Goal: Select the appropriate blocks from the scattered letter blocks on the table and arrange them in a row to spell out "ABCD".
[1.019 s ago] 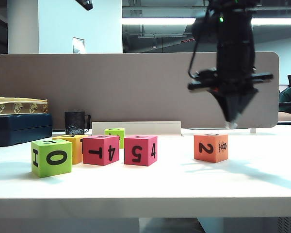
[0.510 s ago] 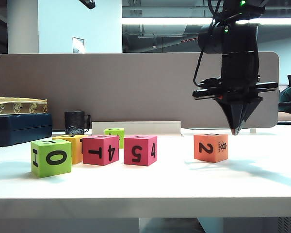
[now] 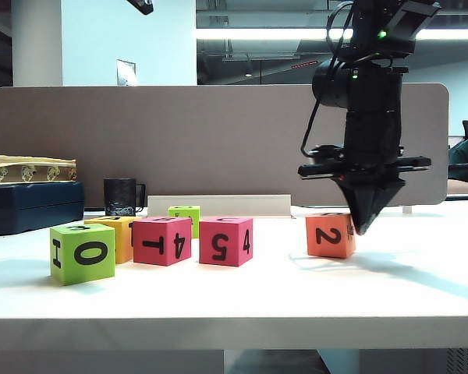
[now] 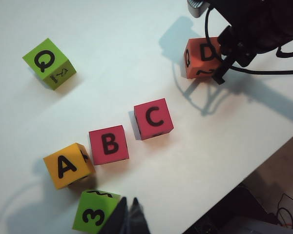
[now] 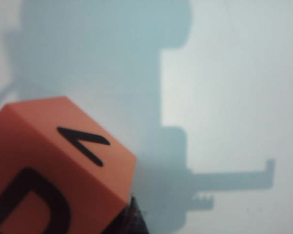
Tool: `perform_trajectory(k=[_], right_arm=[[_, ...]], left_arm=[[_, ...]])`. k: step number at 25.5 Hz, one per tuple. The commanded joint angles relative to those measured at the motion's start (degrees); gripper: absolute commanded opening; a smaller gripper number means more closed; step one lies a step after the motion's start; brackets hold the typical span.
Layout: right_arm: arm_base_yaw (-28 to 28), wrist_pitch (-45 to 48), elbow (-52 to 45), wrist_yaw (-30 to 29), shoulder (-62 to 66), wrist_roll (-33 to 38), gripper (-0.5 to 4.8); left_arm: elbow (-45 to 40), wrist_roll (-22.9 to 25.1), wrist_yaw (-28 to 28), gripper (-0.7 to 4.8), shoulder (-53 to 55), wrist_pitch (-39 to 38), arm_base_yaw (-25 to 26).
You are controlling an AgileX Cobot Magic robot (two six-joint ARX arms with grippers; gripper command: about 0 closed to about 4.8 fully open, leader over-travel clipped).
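Note:
Four cubes lie in a loose line on the white table [image 3: 421, 288]: yellow-orange A [image 4: 68, 165], red B [image 4: 108, 145], red C [image 4: 153, 118], and further off orange D [image 4: 201, 57]. From the front these are the yellow-orange cube [image 3: 122, 234], red T cube [image 3: 162, 241], red 5 cube [image 3: 226, 241] and orange 2 cube [image 3: 330, 235]. My right gripper [image 3: 364, 224] is shut and points down, its tip [image 5: 132, 214] against the orange cube's [image 5: 58, 165] side. My left gripper [image 4: 132, 207] hangs shut and empty, high over a lime cube [image 4: 96, 210].
A second lime cube [image 4: 49, 62] sits apart at the back [image 3: 185, 218]. The lime 0 cube [image 3: 83, 252] stands front left. Behind are a grey divider panel [image 3: 179, 140], a black mug [image 3: 120, 196] and a dark box [image 3: 31, 206].
My right gripper came down and leftward onto the orange cube's right side. The cube slid a little to the left and turned. The other cubes stayed put.

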Motion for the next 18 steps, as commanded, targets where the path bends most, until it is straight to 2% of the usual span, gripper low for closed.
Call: perform_trajectory(k=[1, 14, 18], right_arm=[[0.02, 3.72, 0.17, -0.20, -0.22, 0.24, -0.01], [-0.26, 9.73, 0.22, -0.33, -0.15, 0.22, -0.01], [-0.52, 11.17, 0.28, 1.62, -0.15, -0.22, -0.01]], left_arm=[[0.22, 0.44, -1.09, -0.06, -0.20, 1.38, 0.02], [0.20, 0.46, -1.27, -0.06, -0.17, 2.54, 0.02], [0.20, 0.48, -1.27, -0.06, -0.17, 2.54, 0.02]])
